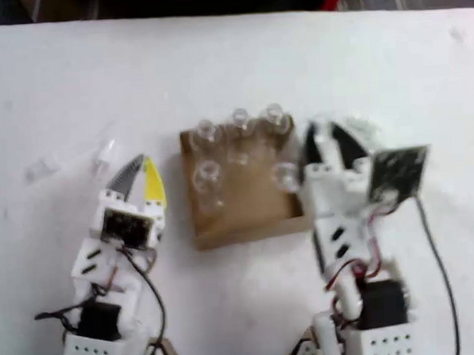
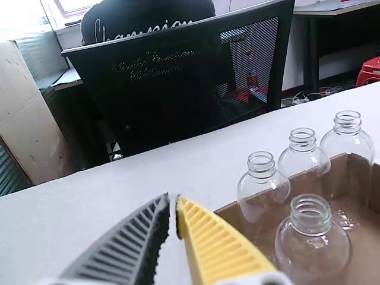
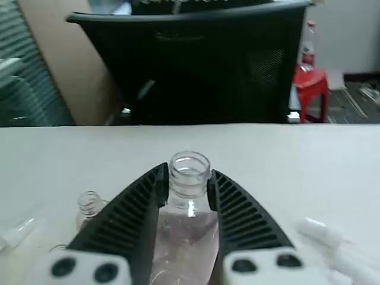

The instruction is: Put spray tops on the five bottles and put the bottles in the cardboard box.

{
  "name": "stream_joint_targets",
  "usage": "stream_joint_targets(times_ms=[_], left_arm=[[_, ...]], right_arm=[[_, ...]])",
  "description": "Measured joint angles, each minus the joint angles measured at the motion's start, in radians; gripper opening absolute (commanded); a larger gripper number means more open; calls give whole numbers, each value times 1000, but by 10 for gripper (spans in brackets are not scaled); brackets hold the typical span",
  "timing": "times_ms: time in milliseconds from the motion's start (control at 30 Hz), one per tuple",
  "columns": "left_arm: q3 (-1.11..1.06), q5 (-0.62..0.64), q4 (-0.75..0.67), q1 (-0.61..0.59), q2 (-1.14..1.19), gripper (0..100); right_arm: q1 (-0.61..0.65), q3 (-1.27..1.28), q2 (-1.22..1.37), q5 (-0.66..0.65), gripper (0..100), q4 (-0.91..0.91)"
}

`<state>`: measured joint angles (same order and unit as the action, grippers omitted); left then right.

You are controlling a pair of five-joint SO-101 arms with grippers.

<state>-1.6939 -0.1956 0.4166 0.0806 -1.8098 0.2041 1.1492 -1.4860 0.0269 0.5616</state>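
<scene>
Behind the table and cardboard box stands a black chair

Bench lies open beyond the cardboard box. Three bottles line its far wall, one more stands within; near half of the floor is free. Spray tops lie just ahead of the left end effector. Right end effector crowds the box's right wall.
</scene>
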Motion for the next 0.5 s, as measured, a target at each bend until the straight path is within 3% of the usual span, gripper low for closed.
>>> stream_joint_targets(times_ms=[200,300,500], left_arm=[[0,-26,0,0,0,27],[0,-37,0,0,0,27],[0,-37,0,0,0,27]], right_arm=[[141,388,-166,-265,17,-304],[164,519,-241,-299,17,-336],[169,532,-293,-304,17,-293]])
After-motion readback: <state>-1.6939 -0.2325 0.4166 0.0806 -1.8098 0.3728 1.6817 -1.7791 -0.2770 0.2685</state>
